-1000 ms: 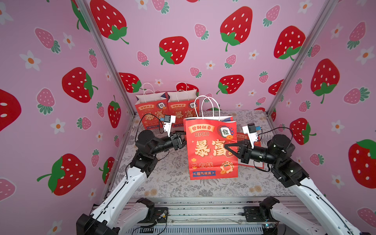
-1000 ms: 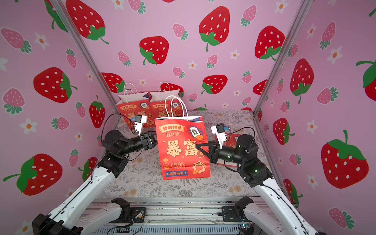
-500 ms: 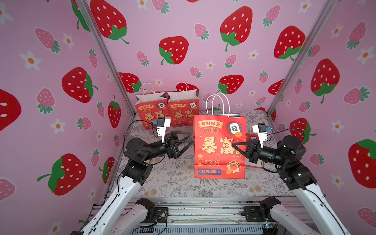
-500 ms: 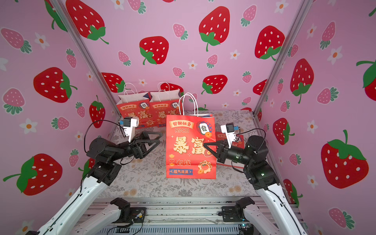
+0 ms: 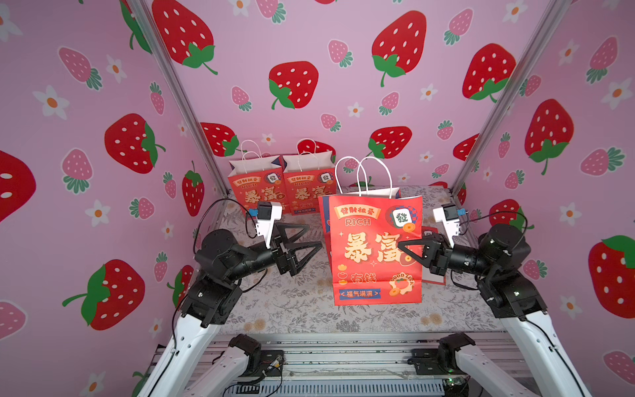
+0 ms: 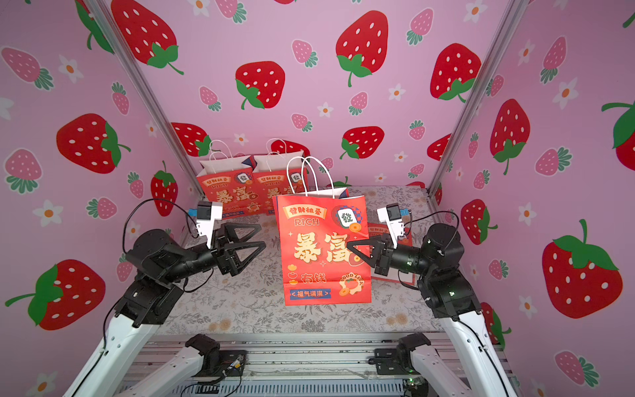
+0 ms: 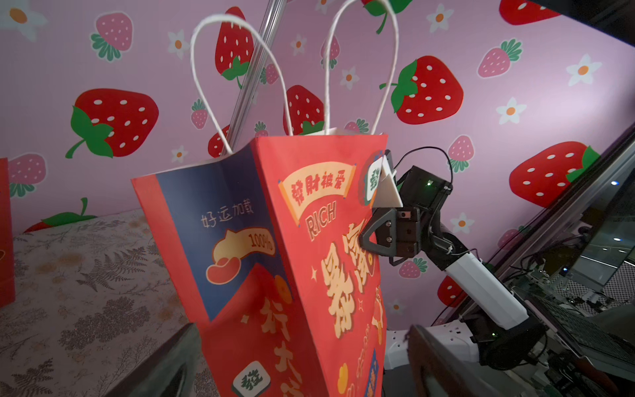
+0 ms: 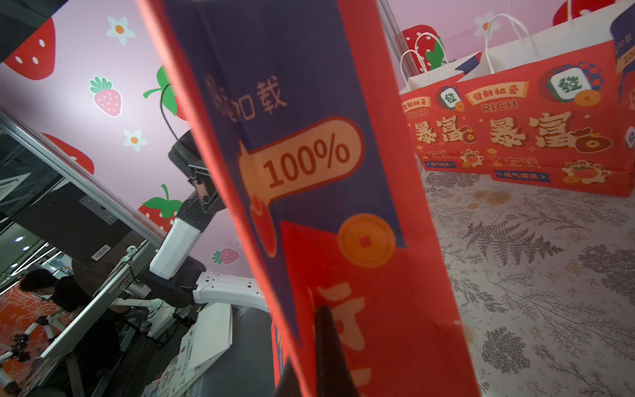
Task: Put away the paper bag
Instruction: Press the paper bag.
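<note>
The red paper bag [image 5: 374, 247] [image 6: 319, 251] hangs upright in the air over the middle of the floral table, its white handles up. My right gripper [image 5: 401, 246] [image 6: 349, 244] is shut on the bag's right side edge, about halfway up; the left wrist view shows this same right gripper [image 7: 365, 238] pinching there. In the right wrist view one dark finger [image 8: 326, 343] lies against the bag's side panel [image 8: 343, 206]. My left gripper [image 5: 314, 235] [image 6: 262, 235] is open, just left of the bag and apart from it. Its fingers [image 7: 171, 364] frame the bag [image 7: 309, 257] in the left wrist view.
Two matching red bags [image 5: 257, 189] [image 5: 309, 187] stand side by side against the back wall at the left. A flat red item [image 5: 433, 275] lies on the table [image 5: 292, 309] behind my right gripper. Strawberry-print walls close in the left, back and right sides.
My left gripper let go of the bag's left edge, opened wide and drew back to the left. The right gripper carried the bag a little to the right.
</note>
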